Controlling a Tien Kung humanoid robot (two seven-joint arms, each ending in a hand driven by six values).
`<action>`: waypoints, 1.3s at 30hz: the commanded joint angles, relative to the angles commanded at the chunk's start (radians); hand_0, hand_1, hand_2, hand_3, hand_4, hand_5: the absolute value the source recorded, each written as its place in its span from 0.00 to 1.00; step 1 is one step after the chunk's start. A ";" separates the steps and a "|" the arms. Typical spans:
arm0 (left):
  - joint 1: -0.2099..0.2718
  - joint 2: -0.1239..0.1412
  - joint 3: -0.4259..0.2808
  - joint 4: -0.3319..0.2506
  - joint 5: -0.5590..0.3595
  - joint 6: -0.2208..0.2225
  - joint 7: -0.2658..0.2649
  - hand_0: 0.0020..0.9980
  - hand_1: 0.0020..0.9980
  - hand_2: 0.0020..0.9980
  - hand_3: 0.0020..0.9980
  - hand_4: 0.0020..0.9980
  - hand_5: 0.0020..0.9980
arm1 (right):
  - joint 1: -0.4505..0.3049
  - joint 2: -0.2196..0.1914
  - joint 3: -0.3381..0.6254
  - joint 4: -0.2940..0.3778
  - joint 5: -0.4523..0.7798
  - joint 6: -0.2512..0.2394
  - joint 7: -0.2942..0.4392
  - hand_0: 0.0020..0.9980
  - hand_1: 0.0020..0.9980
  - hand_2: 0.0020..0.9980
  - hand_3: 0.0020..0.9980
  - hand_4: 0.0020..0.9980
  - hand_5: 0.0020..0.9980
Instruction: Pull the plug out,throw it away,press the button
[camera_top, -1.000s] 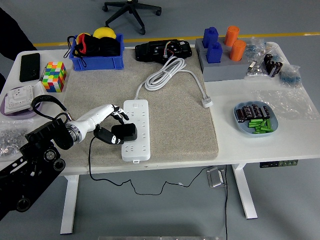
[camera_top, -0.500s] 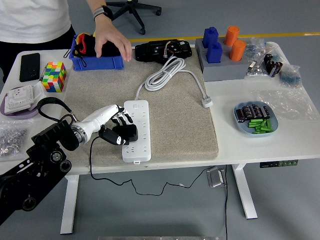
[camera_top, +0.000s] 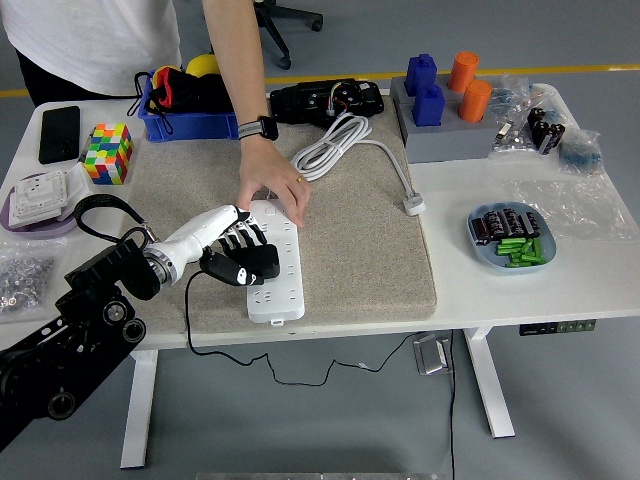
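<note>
Head view: plug (camera_top: 252, 265) half-hidden under hand (camera_top: 232, 240).

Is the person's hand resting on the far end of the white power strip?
Yes, the person's hand presses down on the far end of the power strip.

A person's hand (camera_top: 272, 190) blocks the power strip's (camera_top: 273, 262) far end.

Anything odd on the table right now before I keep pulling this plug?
Yes: a person's hand is pressed on the far end of the white power strip, close to the left hand, which grips the black plug. The strip lies slightly askew on the mat. Nothing looks spilled or damaged.
</note>
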 joint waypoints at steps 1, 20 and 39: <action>0.000 0.001 -0.002 -0.002 0.000 -0.001 0.000 0.37 0.27 0.32 0.51 0.72 0.00 | 0.000 0.000 0.000 0.000 0.000 0.000 0.000 0.75 0.70 0.71 0.72 0.79 0.61; -0.022 0.017 -0.180 0.149 -0.017 0.055 -0.071 0.36 0.27 0.31 0.50 0.70 0.00 | 0.004 0.003 0.005 0.000 0.000 0.000 0.000 0.75 0.70 0.71 0.72 0.79 0.61; -0.024 0.009 -0.190 0.220 -0.021 0.053 -0.063 0.72 0.68 0.66 0.76 0.90 0.00 | 0.005 0.002 0.006 -0.001 -0.001 0.000 0.000 0.75 0.70 0.71 0.72 0.79 0.61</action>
